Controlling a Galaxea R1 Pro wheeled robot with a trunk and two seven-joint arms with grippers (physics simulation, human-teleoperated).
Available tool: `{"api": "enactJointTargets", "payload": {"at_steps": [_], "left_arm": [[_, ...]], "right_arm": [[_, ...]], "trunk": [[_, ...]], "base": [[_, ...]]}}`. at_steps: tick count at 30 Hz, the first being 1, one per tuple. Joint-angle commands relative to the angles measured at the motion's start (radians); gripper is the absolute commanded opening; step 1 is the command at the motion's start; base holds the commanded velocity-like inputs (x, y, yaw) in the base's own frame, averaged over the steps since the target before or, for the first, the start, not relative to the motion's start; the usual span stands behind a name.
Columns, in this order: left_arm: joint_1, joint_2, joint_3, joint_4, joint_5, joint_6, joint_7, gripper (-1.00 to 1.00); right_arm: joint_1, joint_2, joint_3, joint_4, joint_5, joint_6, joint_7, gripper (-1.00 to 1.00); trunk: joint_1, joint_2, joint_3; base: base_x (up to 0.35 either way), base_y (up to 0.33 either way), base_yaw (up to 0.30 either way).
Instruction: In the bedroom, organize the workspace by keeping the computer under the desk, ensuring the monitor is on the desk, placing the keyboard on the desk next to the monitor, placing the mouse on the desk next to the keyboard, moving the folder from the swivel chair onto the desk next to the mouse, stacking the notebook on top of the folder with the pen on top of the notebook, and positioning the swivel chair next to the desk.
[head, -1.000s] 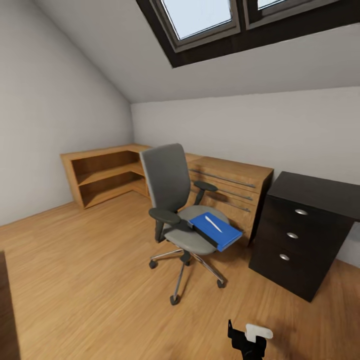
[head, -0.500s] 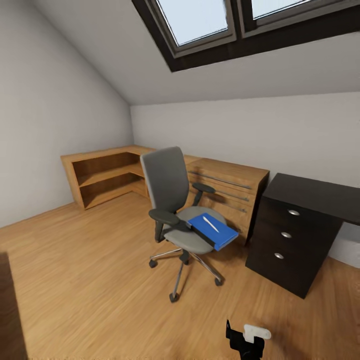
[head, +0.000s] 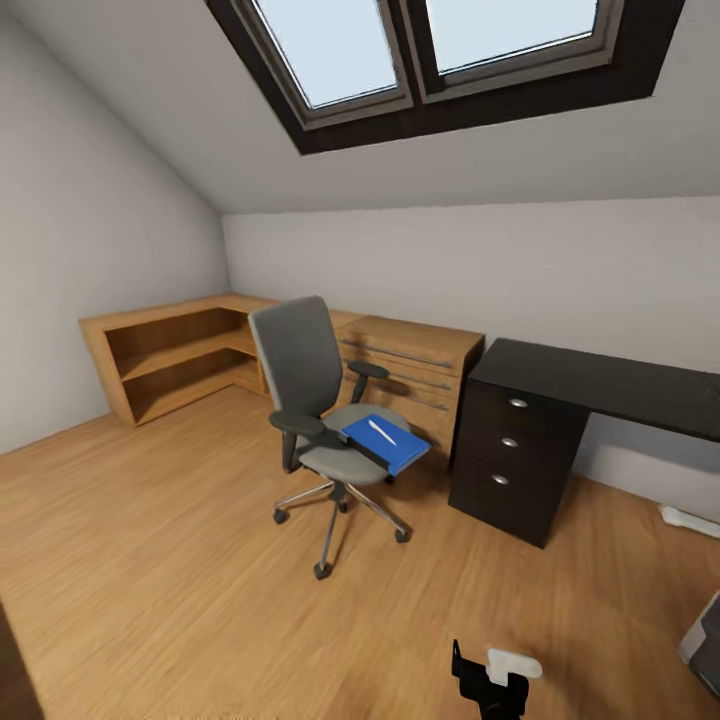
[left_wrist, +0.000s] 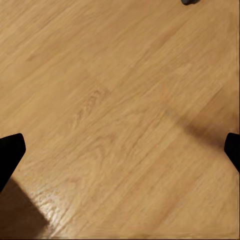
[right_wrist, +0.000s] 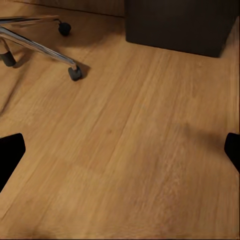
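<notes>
I see the folder (head: 386, 444) on the chair (head: 322, 405) seat, overhanging its front edge, the pen (head: 382, 433) loose on top (likely to roll). It looks stiff and light; I'd pinch the overhang. Both pincers (left_wrist: 120, 150) (right_wrist: 120, 150) gape wide over floor (head: 180, 560); the table (head: 600, 385) stands beside the chair.

The swivel chair (head: 318, 400) carries the folder (head: 387, 443), whose underside and whatever lies beneath it are hidden; the thin whitish pen (head: 382, 432) on it is too small to make out in detail. Right of the chair, the desk (head: 600, 385) runs off the picture's edge. In the right wrist view the chair's base (right_wrist: 37, 42) is cut off at the edge.
</notes>
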Motion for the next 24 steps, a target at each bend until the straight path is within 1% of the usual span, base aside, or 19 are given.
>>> {"api": "enactJointTargets", "payload": {"at_steps": [1, 5, 8, 16, 24], "left_arm": [[0.000, -0.001, 0.004, 0.000, -0.001, -0.003, 0.000, 1.00], [0.000, -0.001, 0.004, 0.000, -0.001, -0.003, 0.000, 1.00], [0.000, -0.001, 0.004, 0.000, -0.001, -0.003, 0.000, 1.00], [0.000, -0.001, 0.004, 0.004, 0.000, -0.002, 0.000, 1.00], [0.000, -0.001, 0.004, 0.008, 0.001, -0.002, 0.000, 1.00]], "right_arm": [[-0.001, 0.000, 0.001, 0.002, -0.005, -0.004, 0.000, 1.00], [-0.001, 0.001, 0.002, 0.002, -0.004, -0.005, 0.000, 1.00], [-0.001, 0.002, 0.002, 0.002, -0.004, -0.005, 0.000, 1.00], [-0.001, 0.003, 0.003, 0.002, -0.004, -0.005, 0.000, 1.00], [-0.001, 0.004, 0.003, 0.002, -0.005, -0.005, 0.000, 1.00]], "trunk": [[-0.005, 0.007, 0.002], [-0.020, 0.035, 0.014], [-0.032, 0.056, 0.022], [-0.062, 0.112, 0.041], [-0.093, 0.168, 0.058]], "base": [[-0.339, 0.000, -0.292], [-0.277, 0.000, -0.294], [-0.109, 0.000, -0.285], [-0.036, 0.000, -0.263], [-0.003, 0.000, -0.223]]}}
